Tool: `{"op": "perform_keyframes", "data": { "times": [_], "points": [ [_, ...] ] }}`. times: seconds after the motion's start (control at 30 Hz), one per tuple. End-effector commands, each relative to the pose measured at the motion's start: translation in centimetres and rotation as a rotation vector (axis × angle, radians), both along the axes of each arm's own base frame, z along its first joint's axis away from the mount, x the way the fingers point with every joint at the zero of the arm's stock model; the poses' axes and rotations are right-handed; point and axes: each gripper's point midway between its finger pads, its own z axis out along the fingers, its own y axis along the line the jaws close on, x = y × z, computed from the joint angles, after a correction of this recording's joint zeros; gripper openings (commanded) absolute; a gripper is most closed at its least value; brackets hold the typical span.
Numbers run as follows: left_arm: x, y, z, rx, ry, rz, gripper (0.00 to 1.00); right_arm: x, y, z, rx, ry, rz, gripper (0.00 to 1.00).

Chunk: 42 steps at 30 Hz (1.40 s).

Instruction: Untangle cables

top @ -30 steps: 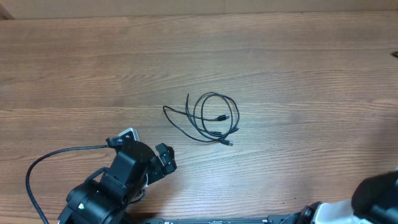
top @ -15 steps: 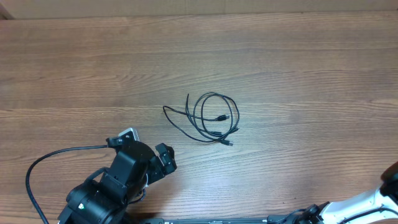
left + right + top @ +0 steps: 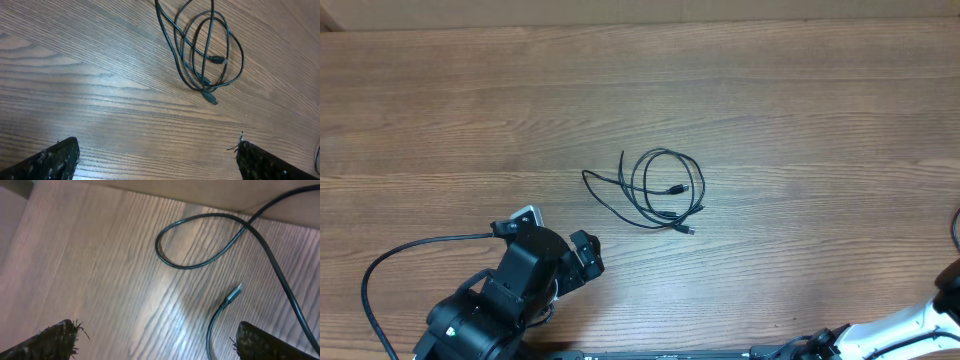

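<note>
A tangle of thin black cables [image 3: 662, 190] lies looped on the wooden table [image 3: 800, 110] near its middle, with small plug ends on its right side. In the left wrist view the same cables [image 3: 210, 50] lie ahead of my left gripper [image 3: 157, 160], which stands open and empty above bare wood. My left gripper [image 3: 586, 254] sits down-left of the tangle, well apart from it. My right gripper [image 3: 157, 340] is open; a separate black cable [image 3: 210, 245] loops on the table ahead. Its plug end [image 3: 234, 296] lies near the right finger [image 3: 265, 342], not gripped.
The left arm's thick black base cable [image 3: 390, 262] curves over the table at the lower left. Part of the right arm [image 3: 920, 320] shows at the bottom right corner. A short bit of thin cable [image 3: 956, 226] shows at the table's right edge.
The right arm's dark bulk at the bottom right has pulled out of the overhead view. A thin cable bit now shows at the right edge. The tangle and left arm have not moved.
</note>
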Motion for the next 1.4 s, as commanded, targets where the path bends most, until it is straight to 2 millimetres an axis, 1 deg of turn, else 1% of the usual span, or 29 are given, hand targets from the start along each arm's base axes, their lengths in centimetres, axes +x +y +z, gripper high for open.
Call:
{"op": "perform_keyframes", "data": {
  "times": [0.0, 0.03, 0.1, 0.17, 0.23, 0.3, 0.33, 0.37, 0.43, 0.47, 0.5, 0.53, 0.6, 0.63, 0.67, 0.73, 0.8, 0.87, 0.93, 1.03, 1.17, 1.27, 1.37],
  "points": [
    [0.1, 0.2, -0.1, 0.019, -0.007, -0.001, 1.00, -0.3, 1.0, 6.7, -0.076, -0.112, -0.042, 1.00],
    [0.1, 0.2, -0.1, 0.019, -0.007, -0.001, 0.99, -0.1, 1.5, 7.7, -0.078, -0.142, -0.038, 1.00],
    [0.1, 0.2, -0.1, 0.019, -0.007, -0.001, 1.00, 0.7, 3.1, 10.1, -0.076, -0.211, 0.013, 1.00],
    [0.1, 0.2, -0.1, 0.019, -0.007, -0.001, 1.00, 1.7, 5.6, 11.8, -0.038, -0.273, 0.085, 1.00],
    [0.1, 0.2, -0.1, 0.019, -0.007, -0.001, 1.00, 2.9, 8.4, 12.3, 0.021, -0.306, 0.135, 1.00],
    [0.1, 0.2, -0.1, 0.019, -0.007, 0.000, 1.00, 4.7, 12.0, 12.3, 0.074, -0.306, 0.222, 1.00],
    [0.1, 0.2, -0.1, 0.019, -0.007, 0.000, 1.00, 5.8, 14.5, 11.8, 0.104, -0.286, 0.274, 1.00],
    [0.1, 0.2, -0.1, 0.019, -0.007, -0.001, 1.00, 6.5, 16.2, 11.4, 0.122, -0.269, 0.310, 1.00],
    [0.1, 0.2, -0.1, 0.019, -0.007, -0.001, 1.00, 7.9, 20.6, 10.6, 0.158, -0.220, 0.412, 1.00],
    [0.1, 0.2, -0.1, 0.019, -0.007, -0.001, 1.00, 8.7, 23.6, 10.2, 0.171, -0.193, 0.488, 1.00],
    [0.1, 0.2, -0.1, 0.019, -0.007, -0.001, 1.00, 9.2, 26.2, 9.9, 0.178, -0.169, 0.558, 1.00],
    [0.1, 0.2, -0.1, 0.019, -0.007, -0.001, 1.00, 9.6, 29.3, 9.5, 0.178, -0.138, 0.653, 1.00],
    [0.1, 0.2, -0.1, 0.019, -0.007, -0.001, 0.99, 9.7, 34.7, 8.9, 0.168, -0.084, 0.825, 1.00],
    [0.1, 0.2, -0.1, 0.019, -0.007, -0.001, 1.00, 9.5, 38.1, 8.5, 0.158, -0.051, 0.939, 1.00],
    [0.1, 0.2, -0.1, 0.019, -0.007, -0.001, 1.00, 9.3, 40.1, 8.3, 0.154, -0.035, 1.003, 1.00],
    [0.1, 0.2, -0.1, 0.019, -0.007, 0.000, 1.00, 8.5, 44.9, 7.5, 0.147, -0.002, 1.151, 1.00],
    [0.1, 0.2, -0.1, 0.019, -0.007, -0.001, 1.00, 7.4, 48.9, 6.5, 0.142, 0.033, 1.273, 1.00],
    [0.1, 0.2, -0.1, 0.019, -0.007, -0.001, 1.00, 6.3, 51.7, 5.3, 0.164, 0.066, 1.345, 1.00],
    [0.1, 0.2, -0.1, 0.019, -0.007, -0.001, 1.00, 5.1, 54.0, 3.7, 0.190, 0.109, 1.402, 1.00],
    [0.1, 0.2, -0.1, 0.019, -0.007, 0.000, 0.99, 3.0, 57.0, 0.6, 0.225, 0.192, 1.480, 1.00],
    [0.1, 0.2, -0.1, 0.019, -0.007, 0.000, 0.99, 0.3, 61.1, -2.7, 0.270, 0.235, 1.594, 1.00],
    [0.1, 0.2, -0.1, 0.019, -0.007, -0.001, 1.00, -1.3, 63.4, -4.4, 0.264, 0.247, 1.663, 1.00],
    [0.1, 0.2, -0.1, 0.019, -0.007, -0.001, 1.00, -2.0, 65.1, -4.8, 0.256, 0.244, 1.711, 1.00]
  ]
}}
